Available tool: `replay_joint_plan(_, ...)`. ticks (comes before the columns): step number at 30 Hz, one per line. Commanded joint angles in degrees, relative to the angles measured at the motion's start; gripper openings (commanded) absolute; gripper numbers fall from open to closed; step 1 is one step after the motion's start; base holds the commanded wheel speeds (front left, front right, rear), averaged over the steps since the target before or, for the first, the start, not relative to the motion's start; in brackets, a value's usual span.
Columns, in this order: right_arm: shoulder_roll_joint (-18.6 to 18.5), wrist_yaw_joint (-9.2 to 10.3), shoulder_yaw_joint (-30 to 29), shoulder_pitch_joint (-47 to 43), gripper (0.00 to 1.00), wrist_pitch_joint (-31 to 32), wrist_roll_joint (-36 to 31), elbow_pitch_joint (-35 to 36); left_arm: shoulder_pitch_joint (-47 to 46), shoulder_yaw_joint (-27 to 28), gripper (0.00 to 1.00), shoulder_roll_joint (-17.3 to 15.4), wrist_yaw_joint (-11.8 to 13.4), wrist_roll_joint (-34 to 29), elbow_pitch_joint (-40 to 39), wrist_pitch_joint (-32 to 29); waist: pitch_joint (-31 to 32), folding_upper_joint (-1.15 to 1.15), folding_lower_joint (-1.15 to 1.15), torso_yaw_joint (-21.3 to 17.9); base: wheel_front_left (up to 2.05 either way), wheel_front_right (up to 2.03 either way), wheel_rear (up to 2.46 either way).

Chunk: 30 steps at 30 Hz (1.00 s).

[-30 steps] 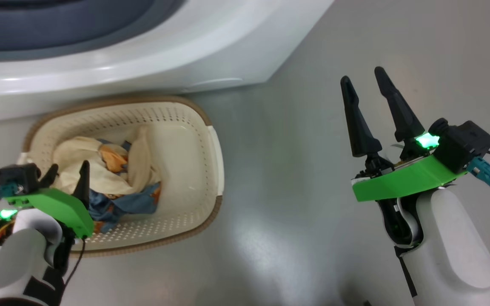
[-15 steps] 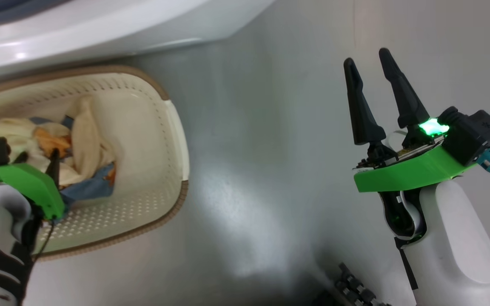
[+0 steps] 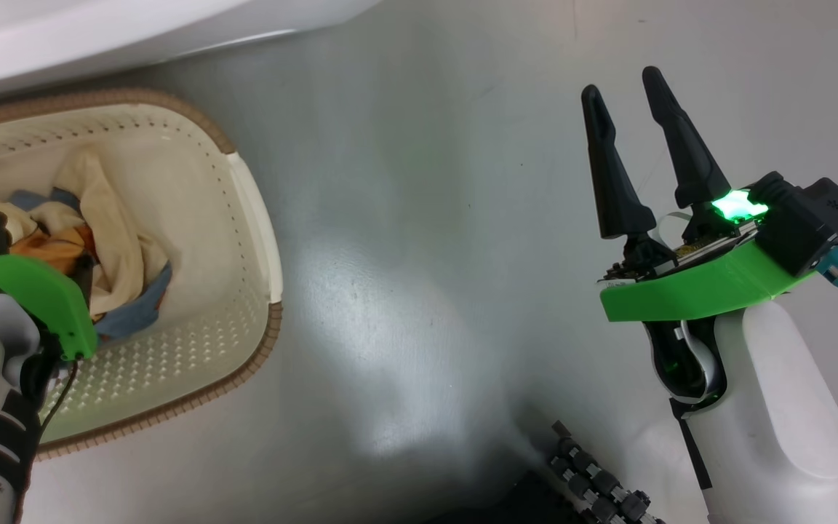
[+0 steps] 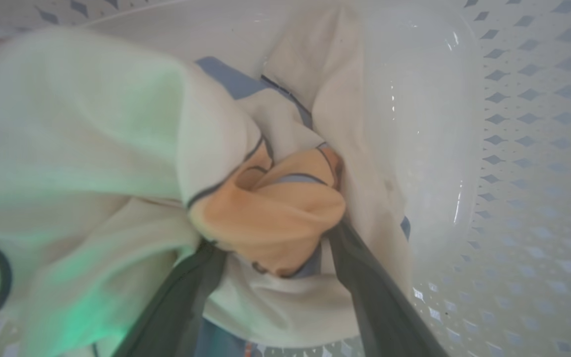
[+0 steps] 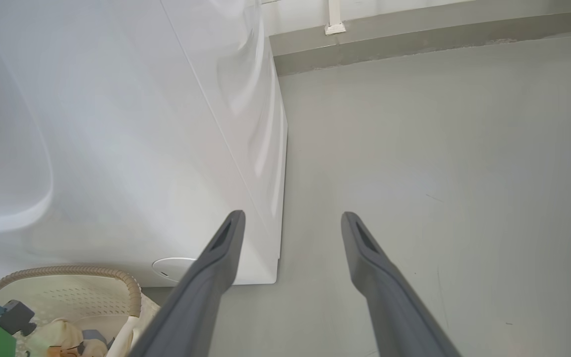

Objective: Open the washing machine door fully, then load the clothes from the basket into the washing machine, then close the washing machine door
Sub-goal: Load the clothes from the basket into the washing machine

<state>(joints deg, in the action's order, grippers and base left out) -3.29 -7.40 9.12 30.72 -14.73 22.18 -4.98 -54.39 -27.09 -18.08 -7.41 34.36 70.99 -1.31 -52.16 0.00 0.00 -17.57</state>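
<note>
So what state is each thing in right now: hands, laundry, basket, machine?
Cream perforated plastic basket with brown woven rim, upright on the grey floor, loaded.
Light blue, orange and cream clothes, crumpled inside the basket.
Left hand, open, dark fingers either side of an orange fold of the clothes.
Right hand, open, empty, above the floor.
Big white boxy washing machine, standing right by the basket.

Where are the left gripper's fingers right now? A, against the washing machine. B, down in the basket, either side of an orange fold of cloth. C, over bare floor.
B: the left gripper stands open astride an orange fold of the clothes inside the basket.
</note>
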Motion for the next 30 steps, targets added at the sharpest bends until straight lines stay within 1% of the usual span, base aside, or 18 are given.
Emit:
replay_joint_plan(1,0.4,-0.09,1.2,-1.4,1.0,-0.3,0.8,1.2,0.5,0.6,1.0,-2.2,-0.1,0.7,-0.3,-0.2,0.0,0.0,0.0,-0.1,0.0,0.0,0.0)
replay_joint_plan(3,0.4,-0.09,1.1,-1.4,1.0,-0.3,0.8,1.2,0.6,0.0,0.0,-2.4,-0.1,1.3,-0.7,0.3,0.2,0.0,0.0,-0.2,0.0,0.0,0.0)
replay_joint_plan(9,0.4,-0.09,1.1,-1.3,1.0,-0.3,1.0,0.9,1.5,-1.9,0.0,-2.7,-0.1,3.1,-1.6,1.1,1.6,0.0,0.0,0.3,0.0,0.0,0.0)
replay_joint_plan(12,0.4,-0.09,0.9,-1.3,1.0,-0.3,1.0,0.5,2.7,-2.4,0.0,-1.8,-0.1,5.2,-2.6,2.1,3.6,0.0,0.0,0.9,0.0,0.0,0.0)
replay_joint_plan(18,0.4,-0.09,1.0,-1.4,1.0,-0.3,1.0,-0.5,6.7,-4.2,0.0,-1.0,-0.1,9.5,-6.0,5.2,9.3,0.0,0.0,2.5,0.0,0.0,0.0)
replay_joint_plan(20,0.4,-0.09,1.1,-1.7,1.0,-0.3,0.8,-1.2,8.5,-5.6,0.0,-1.1,-0.1,11.3,-7.8,7.3,12.3,0.0,0.0,3.3,0.0,0.0,0.0)
replay_joint_plan(26,0.4,-0.09,0.8,-3.2,1.0,-0.3,0.3,-2.7,11.7,-8.5,0.0,-1.5,-0.1,15.0,-11.0,10.6,18.1,0.0,0.0,5.2,0.0,0.0,0.0)
replay_joint_plan(30,0.4,-0.09,0.4,-4.4,1.0,-0.3,-0.1,-3.5,13.4,-10.8,0.0,-2.1,-0.1,16.4,-13.1,13.2,21.7,0.0,0.0,6.4,0.0,0.0,0.0)
